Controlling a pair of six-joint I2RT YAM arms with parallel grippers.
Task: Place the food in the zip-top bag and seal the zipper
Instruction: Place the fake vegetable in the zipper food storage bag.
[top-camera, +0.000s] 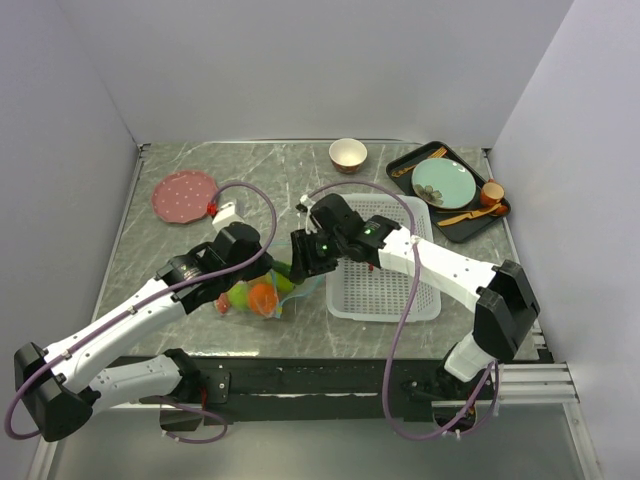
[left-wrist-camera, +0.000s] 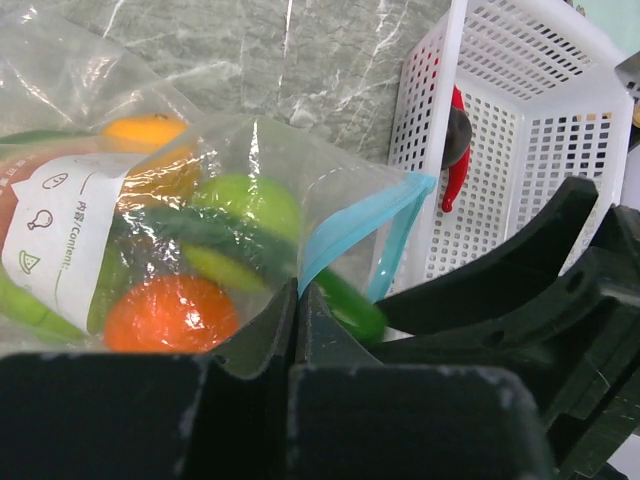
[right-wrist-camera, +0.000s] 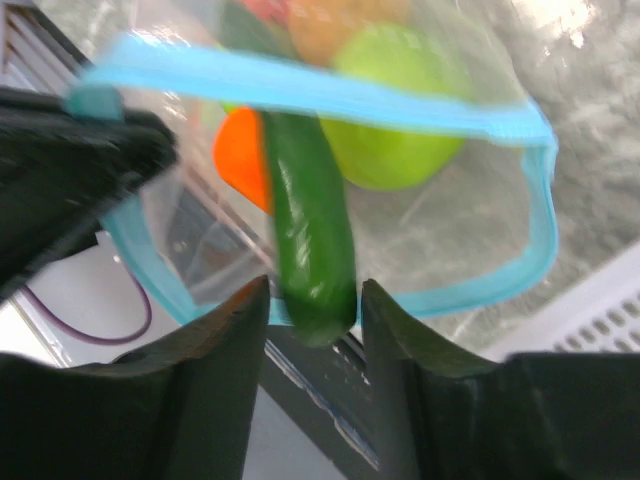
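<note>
Half parted at the right gripper (right-wrist-camera: 314, 295), flanking a green pepper (right-wrist-camera: 310, 220); clamped or released, impossible to tell. Aimed through the zipper (right-wrist-camera: 300, 90) loop. Pinched shut at the left gripper (left-wrist-camera: 297, 300) on the zip-top bag (left-wrist-camera: 340, 200) lip, propping its mouth wide. Green apple (right-wrist-camera: 400, 110), orange (right-wrist-camera: 240, 160) inside.

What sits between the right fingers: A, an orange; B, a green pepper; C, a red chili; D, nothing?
B: the right wrist view shows the green pepper between the right fingers, its far end inside the bag's open mouth.
</note>
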